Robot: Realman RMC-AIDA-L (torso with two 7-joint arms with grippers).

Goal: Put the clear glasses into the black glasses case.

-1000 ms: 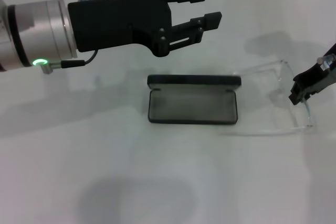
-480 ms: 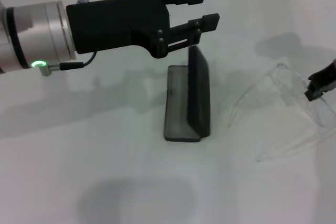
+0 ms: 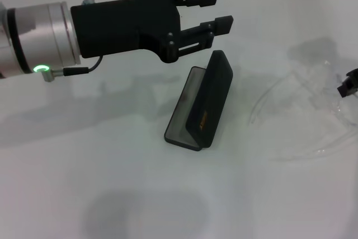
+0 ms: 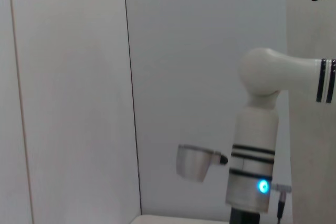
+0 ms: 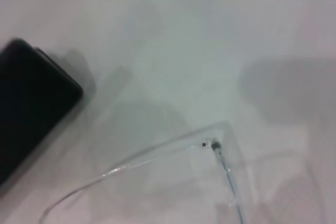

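Observation:
The black glasses case lies open at a slant in the middle of the white table, its lid raised with orange lettering showing and the grey lining beside it. The clear glasses are held just above the table to its right, arms spread toward the case. In the right wrist view a clear arm and hinge of the glasses show, with a corner of the case nearby. My left gripper hovers open and empty above the table behind the case. Only a dark tip of my right gripper shows at the right edge, holding the glasses.
The white table runs back to a pale panelled wall. The left wrist view faces that wall and a white arm segment with black bands next to a small metal cup.
The case has swung round on the table from lying crosswise to slanted, lid lettering now showing. The glasses and my right gripper shifted right, toward the edge of view. The left arm stayed put.

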